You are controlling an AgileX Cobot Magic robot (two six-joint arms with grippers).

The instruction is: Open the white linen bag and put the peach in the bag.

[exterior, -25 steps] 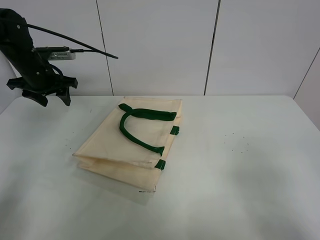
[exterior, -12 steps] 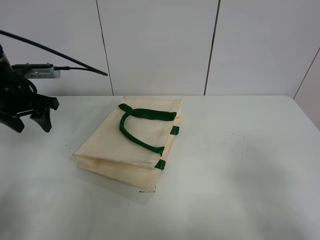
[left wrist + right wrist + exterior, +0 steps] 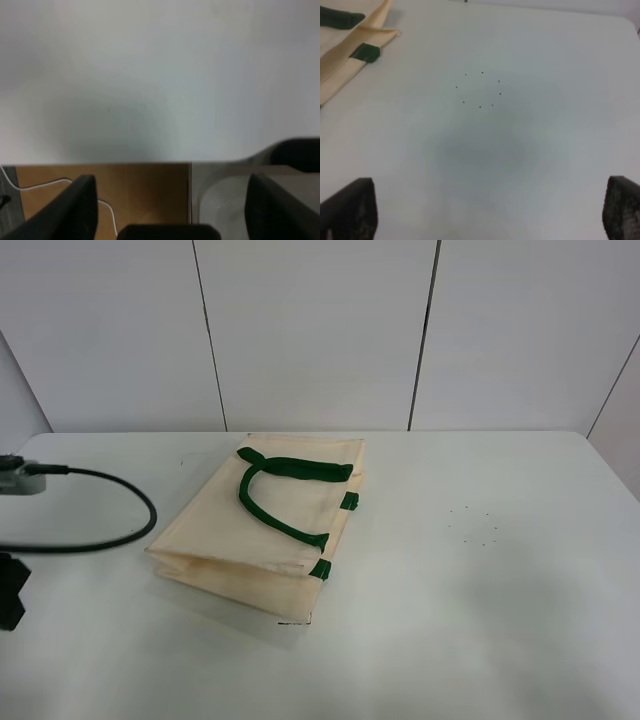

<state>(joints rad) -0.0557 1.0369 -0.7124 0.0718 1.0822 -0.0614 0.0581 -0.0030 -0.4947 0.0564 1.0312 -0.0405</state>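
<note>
Both grippers are standing wide apart and empty. Left gripper (image 3: 167, 210) is looking over the near left edge of the table (image 3: 500, 570), with bare white tabletop ahead of it and wooden floor below; in the exterior view only a dark scrap of the arm and its cable (image 3: 110, 530) are showing at that left edge. Right gripper (image 3: 485, 210) is hovering over the bare right half of the tabletop, its two dark fingers far apart at the sides of its wrist view; it is not appearing in the exterior view at all.

White linen bag (image 3: 265, 525) is lying flat, left of the middle of the tabletop, one short end toward the far edge. Its green strap handle (image 3: 280, 495) is looping across the upper face, with green tabs (image 3: 321, 569) along the side facing right. It is looking soft, light and limp, so it is likely to slide or crumple rather than hold a shape; the raised strap is looking like the surest place to pinch, though the cloth is also offering free edges along its near and right sides. No peach is showing in any view.
</note>
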